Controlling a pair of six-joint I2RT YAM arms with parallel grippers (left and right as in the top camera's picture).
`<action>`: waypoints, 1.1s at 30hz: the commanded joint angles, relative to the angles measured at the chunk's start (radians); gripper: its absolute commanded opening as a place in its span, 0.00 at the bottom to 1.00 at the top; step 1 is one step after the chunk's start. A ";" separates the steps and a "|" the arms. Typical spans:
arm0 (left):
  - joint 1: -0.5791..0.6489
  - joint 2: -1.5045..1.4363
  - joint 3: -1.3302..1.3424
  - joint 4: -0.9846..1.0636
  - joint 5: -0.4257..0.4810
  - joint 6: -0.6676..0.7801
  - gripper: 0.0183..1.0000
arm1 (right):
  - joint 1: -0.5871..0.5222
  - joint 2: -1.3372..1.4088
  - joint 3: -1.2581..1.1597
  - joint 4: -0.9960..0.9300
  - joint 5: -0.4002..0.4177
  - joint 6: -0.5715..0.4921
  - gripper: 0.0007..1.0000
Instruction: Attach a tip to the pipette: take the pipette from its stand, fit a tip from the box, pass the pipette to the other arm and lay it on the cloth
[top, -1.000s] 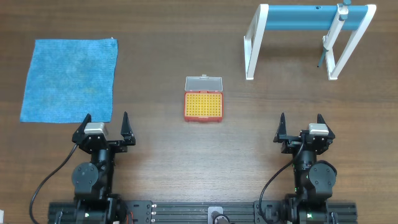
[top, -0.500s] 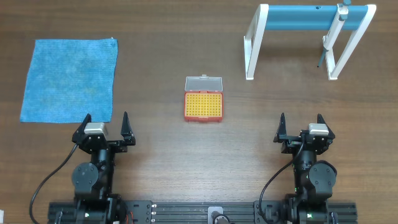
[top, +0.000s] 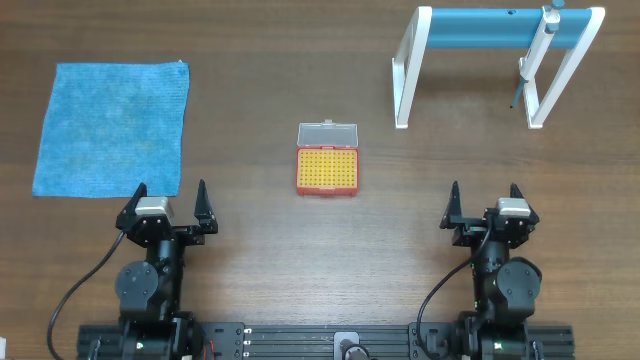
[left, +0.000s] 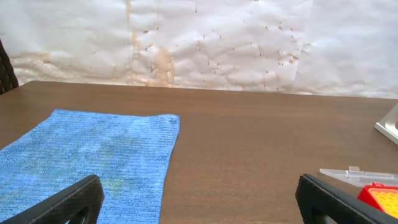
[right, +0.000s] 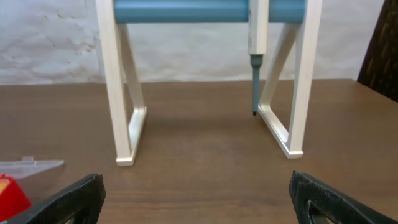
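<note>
The pipette (top: 533, 55) hangs upright on the white stand (top: 410, 70) with a blue crossbar at the back right; its shaft (right: 256, 68) points down between the stand's legs. An orange tip box (top: 327, 169) with its clear lid folded back sits mid-table; its corner (left: 380, 198) shows in the left wrist view. The blue cloth (top: 112, 128) lies flat at the back left. My left gripper (top: 167, 203) stands open near the front left, just in front of the cloth. My right gripper (top: 484, 203) stands open near the front right. Both hold nothing.
Bare brown wood lies between the grippers and the tip box. A white papered wall (left: 217, 43) rises behind the table's far edge. The stand's legs (right: 127, 124) rest on the table ahead of the right gripper.
</note>
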 joint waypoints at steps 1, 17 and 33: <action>-0.004 -0.010 -0.002 -0.005 -0.023 -0.016 1.00 | -0.066 0.235 0.219 -0.005 0.015 -0.006 0.98; -0.004 -0.010 -0.002 -0.005 -0.023 -0.016 1.00 | -0.548 1.275 0.967 -0.203 -0.861 -0.404 0.98; -0.004 -0.010 -0.002 -0.005 -0.023 -0.016 1.00 | -0.406 1.516 0.981 0.194 -0.595 -0.156 1.00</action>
